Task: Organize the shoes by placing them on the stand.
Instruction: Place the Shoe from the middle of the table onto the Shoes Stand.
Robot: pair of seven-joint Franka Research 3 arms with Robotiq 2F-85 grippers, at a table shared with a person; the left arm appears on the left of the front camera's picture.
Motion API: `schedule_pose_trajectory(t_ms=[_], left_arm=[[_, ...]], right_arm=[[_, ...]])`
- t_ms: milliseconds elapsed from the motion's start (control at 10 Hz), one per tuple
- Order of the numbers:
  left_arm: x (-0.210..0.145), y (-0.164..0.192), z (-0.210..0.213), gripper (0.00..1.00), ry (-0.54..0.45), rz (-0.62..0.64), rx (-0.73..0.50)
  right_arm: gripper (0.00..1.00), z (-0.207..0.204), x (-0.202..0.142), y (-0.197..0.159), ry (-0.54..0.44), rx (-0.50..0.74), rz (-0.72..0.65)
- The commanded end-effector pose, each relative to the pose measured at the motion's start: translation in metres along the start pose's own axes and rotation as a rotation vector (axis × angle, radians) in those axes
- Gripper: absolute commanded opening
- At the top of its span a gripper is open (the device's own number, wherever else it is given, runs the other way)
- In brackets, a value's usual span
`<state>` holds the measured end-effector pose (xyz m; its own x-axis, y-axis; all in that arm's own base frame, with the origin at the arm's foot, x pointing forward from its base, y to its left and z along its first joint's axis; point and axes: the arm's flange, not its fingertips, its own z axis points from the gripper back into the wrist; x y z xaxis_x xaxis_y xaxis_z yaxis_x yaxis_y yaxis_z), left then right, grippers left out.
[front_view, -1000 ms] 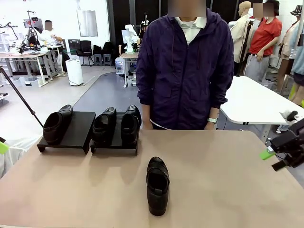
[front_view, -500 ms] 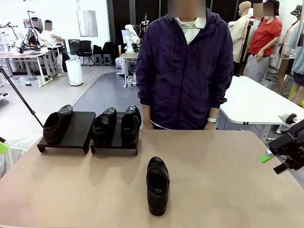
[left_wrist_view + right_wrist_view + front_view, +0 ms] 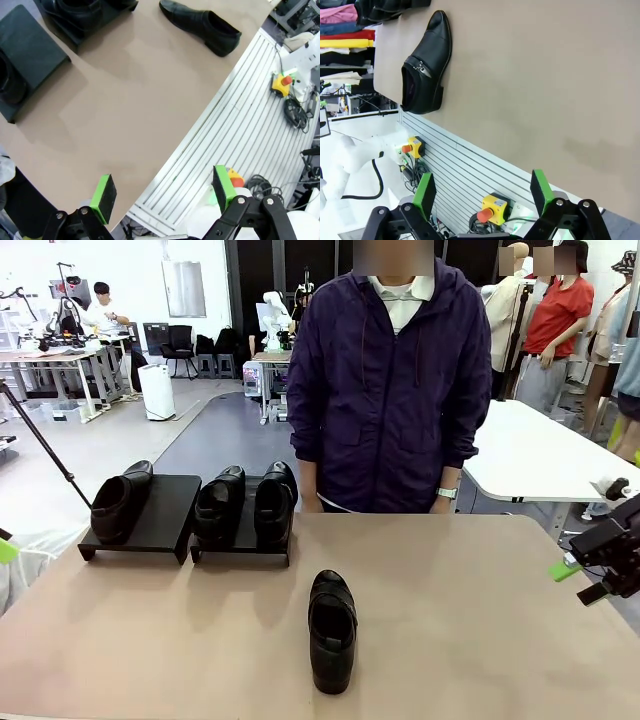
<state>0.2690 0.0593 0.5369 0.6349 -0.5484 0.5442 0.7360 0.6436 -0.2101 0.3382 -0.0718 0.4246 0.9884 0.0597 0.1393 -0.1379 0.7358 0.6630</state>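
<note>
Shoes: I count four; three sit on the stand, one lies loose on the worktop.
Worktop: the biggest thing I see, tan and bare over its whole right half, so I have wide open room there.
Person: stands at the far edge in a purple jacket, right behind the middle, hands below the worktop line.
Stand, left tray: far left of the worktop; its right half is bare.
Stand, right tray: touching or just beside the left tray, I cannot tell which; both places taken.
Lone shoe on tray: on the left half of the left tray, toe towards the far side.
Pair: side by side on the right tray, filling it.
Loose shoe: near my edge of the worktop, about the middle, toe pointing away from me, nothing around it; the right wrist view shows it close to the worktop rim.
Near edge: both wrist views look down past the rim onto a ribbed base with yellow stop-button boxes.
Right claw: off the worktop's right edge, jaws wide apart, holding nothing.
Left claw: over the near-left rim, jaws wide apart, holding nothing.
</note>
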Motion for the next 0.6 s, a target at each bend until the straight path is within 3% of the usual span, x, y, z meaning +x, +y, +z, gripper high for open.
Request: schedule_pose_trajectory(t_ms=[0,200,300,400,500], left_arm=[[0.000,0.001,-0.001,1.00,-0.005,0.000,0.003],[0.000,0.000,0.000,1.00,0.000,0.000,0.000],[0.031,-0.028,0.008,1.00,-0.036,-0.093,-0.034],[0.085,-0.073,-0.017,1.00,0.042,-0.030,-0.001],[0.122,-0.109,-0.036,1.00,0.093,-0.086,-0.008]], right_arm=[[1.00,0.002,0.002,-0.001,-0.014,0.031,0.027],[1.00,0.002,0.002,-0.001,-0.014,0.031,0.027],[1.00,0.002,0.002,-0.001,-0.014,0.031,0.027],[1.00,0.002,0.002,-0.001,-0.014,0.031,0.027],[1.00,0.002,0.002,-0.001,-0.014,0.031,0.027]])
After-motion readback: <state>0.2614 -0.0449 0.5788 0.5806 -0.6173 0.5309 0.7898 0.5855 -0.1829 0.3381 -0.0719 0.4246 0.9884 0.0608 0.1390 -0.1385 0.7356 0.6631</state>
